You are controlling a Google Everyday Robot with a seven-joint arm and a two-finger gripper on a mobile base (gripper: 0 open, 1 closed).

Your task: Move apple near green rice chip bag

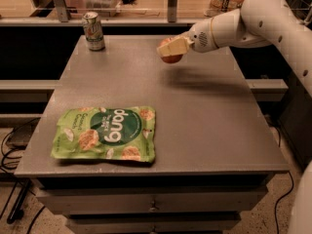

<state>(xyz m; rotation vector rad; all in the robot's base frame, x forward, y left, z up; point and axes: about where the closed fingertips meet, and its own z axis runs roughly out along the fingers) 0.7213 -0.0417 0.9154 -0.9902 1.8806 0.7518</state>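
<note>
The green rice chip bag lies flat near the front left of the grey table. My gripper reaches in from the right and is shut on the red apple, holding it in the air above the far middle of the table. The apple shows both above and below the pale fingers. The apple is well behind and to the right of the bag.
A pale green-and-silver soda can stands upright at the far left corner of the table. A rail and shelf with boxes run behind the table. Drawers are below the front edge. My white arm crosses the upper right.
</note>
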